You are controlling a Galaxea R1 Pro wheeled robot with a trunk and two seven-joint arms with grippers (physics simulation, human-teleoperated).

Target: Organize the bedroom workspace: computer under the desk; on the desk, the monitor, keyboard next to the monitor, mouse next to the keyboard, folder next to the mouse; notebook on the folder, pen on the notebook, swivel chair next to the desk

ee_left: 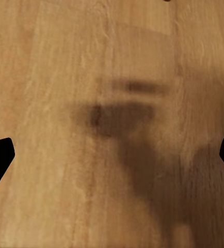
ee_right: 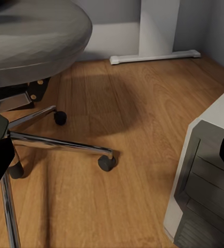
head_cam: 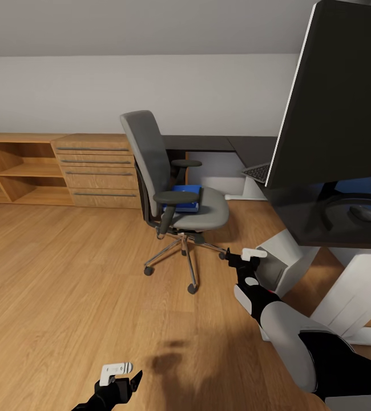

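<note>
Folder [head_cam: 185,194], flat and bright blue, lies on the swivel chair [head_cam: 168,188] seat, well apart from the black counter [head_cam: 254,145]. My right end effector [head_cam: 240,260] hangs wide and empty near the castors, beside the computer [head_cam: 279,260]. Reaching carelessly, I judge, could nudge the chair rolling away. My left end effector [head_cam: 120,377] is wide too, over floor.

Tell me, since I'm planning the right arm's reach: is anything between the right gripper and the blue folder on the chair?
Yes. The folder lies on the swivel chair seat, beyond the near black armrest, which overlaps it. The right gripper hangs low near the chair's chrome base.
</note>
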